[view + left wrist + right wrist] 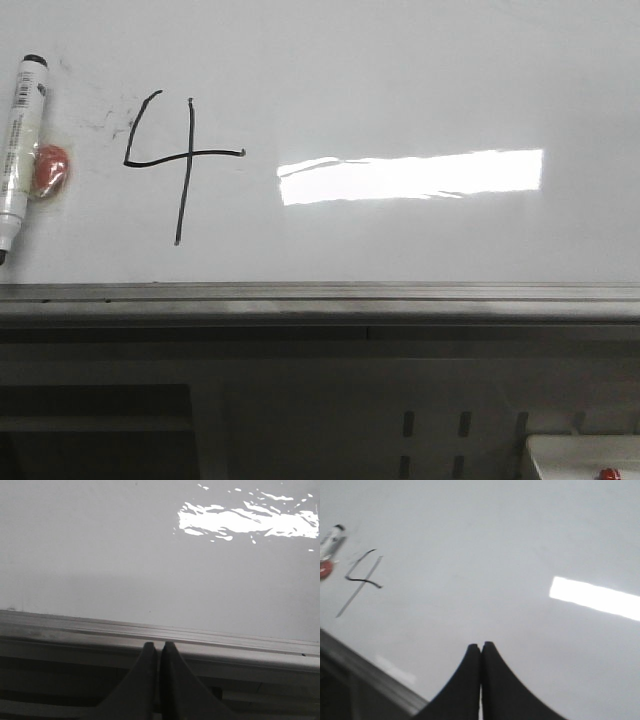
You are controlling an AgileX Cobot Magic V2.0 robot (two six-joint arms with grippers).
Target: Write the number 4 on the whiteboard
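Note:
A thin black number 4 (178, 160) is drawn on the left part of the glossy whiteboard (400, 80); the right wrist view shows the number 4 (361, 579) too, far from my right gripper (481, 645). That gripper is shut with nothing in it, over bare whiteboard (495, 555). My left gripper (159, 645) is shut and empty at the grey rail (75, 630) below the whiteboard (100, 555). Neither gripper shows in the front view.
A white marker (18, 150) with a black cap lies on the board left of the 4, beside a red round thing (50, 168). A grey metal rail (320, 296) edges the board below. A white box (585, 458) sits at the lower right.

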